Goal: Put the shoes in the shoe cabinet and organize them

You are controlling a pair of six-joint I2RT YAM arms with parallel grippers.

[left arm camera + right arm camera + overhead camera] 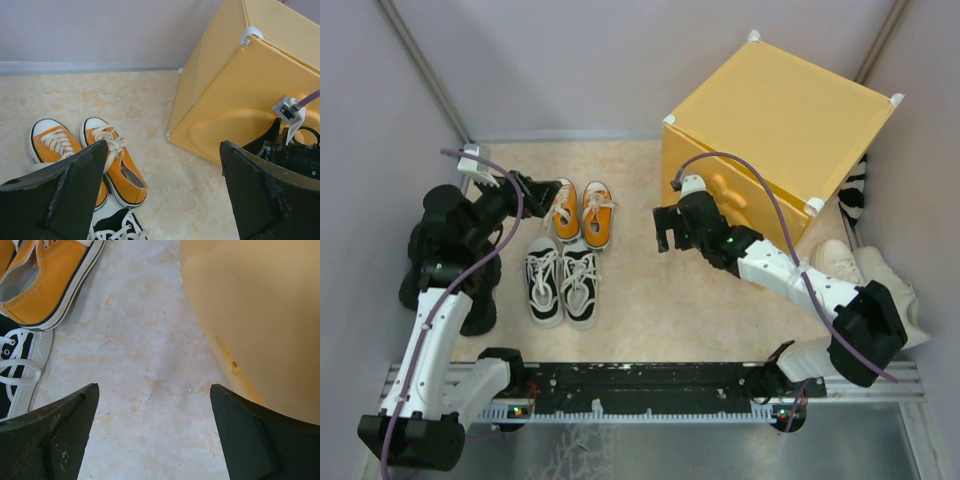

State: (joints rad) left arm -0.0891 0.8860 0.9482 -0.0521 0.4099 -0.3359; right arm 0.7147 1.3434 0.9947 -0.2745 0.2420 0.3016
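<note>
The orange shoes (582, 212) stand side by side at the back left, toes toward the wall; they also show in the left wrist view as the orange shoes (117, 167). The black-and-white shoes (562, 283) sit just in front of them. The all-black pair (480, 305) lies at the far left, mostly hidden under my left arm. The shoe cabinet (780, 110) stands at the back right with its door (240, 115) shut. My left gripper (548, 195) hovers open beside the orange pair, holding nothing. My right gripper (665, 232) hangs open over bare floor by the cabinet's front corner.
A cream-white pair (865, 268) lies at the right, beside my right arm. A black-and-white striped item (855, 195) is wedged between the cabinet and the right wall. Grey walls enclose the back and both sides. The arms' rail (650, 385) runs along the near edge.
</note>
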